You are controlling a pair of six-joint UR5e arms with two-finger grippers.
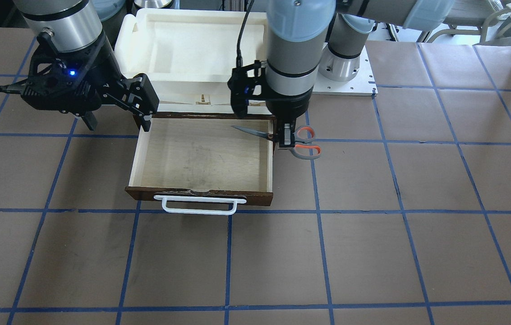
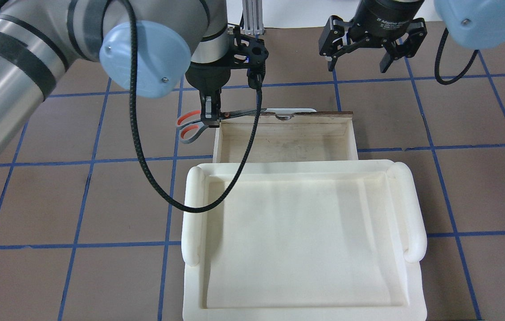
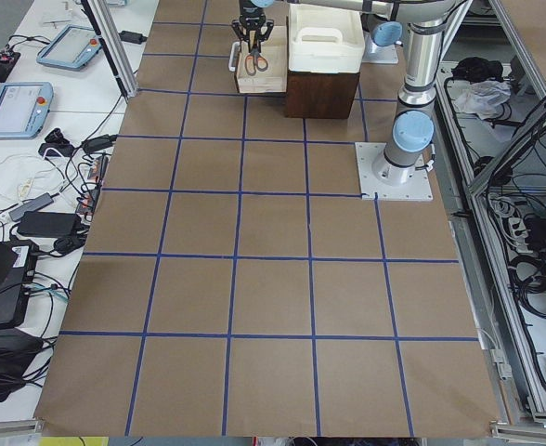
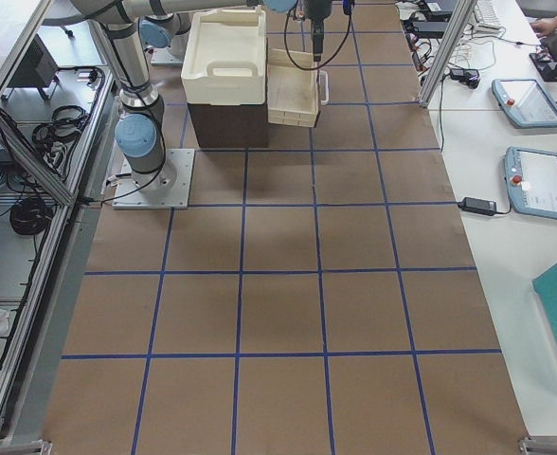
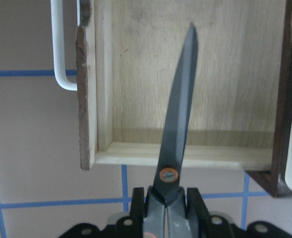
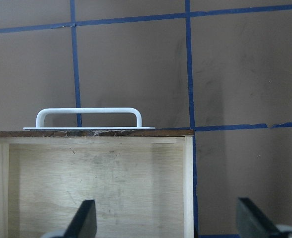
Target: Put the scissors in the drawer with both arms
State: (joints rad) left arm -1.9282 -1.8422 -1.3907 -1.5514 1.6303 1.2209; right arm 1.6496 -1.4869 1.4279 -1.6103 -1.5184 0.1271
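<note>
My left gripper point(image 1: 286, 135) is shut on the scissors point(image 1: 255, 133) near their pivot. The dark blades reach over the open drawer point(image 1: 269, 158), and the grey, orange-lined handles hang outside its side wall over the table. The overhead view shows the same left gripper point(image 2: 211, 117), scissors point(image 2: 190, 128) and drawer point(image 2: 351, 138). In the left wrist view the blade point(image 5: 178, 109) points across the pale drawer floor. My right gripper point(image 1: 117, 118) is open and empty, above the drawer's other side. It also shows in the overhead view point(image 2: 358, 62) and the right wrist view point(image 6: 168, 220), near the white bar handle point(image 6: 89, 111).
A large white foam tray point(image 2: 412, 209) sits on top of the brown box point(image 3: 321, 93) behind the drawer. The left arm's cable point(image 2: 154, 178) loops over the tray's corner. A base plate point(image 1: 350, 85) lies beside the box. Operator tables with pendants point(image 4: 539, 180) stand along one side of the brown paper table.
</note>
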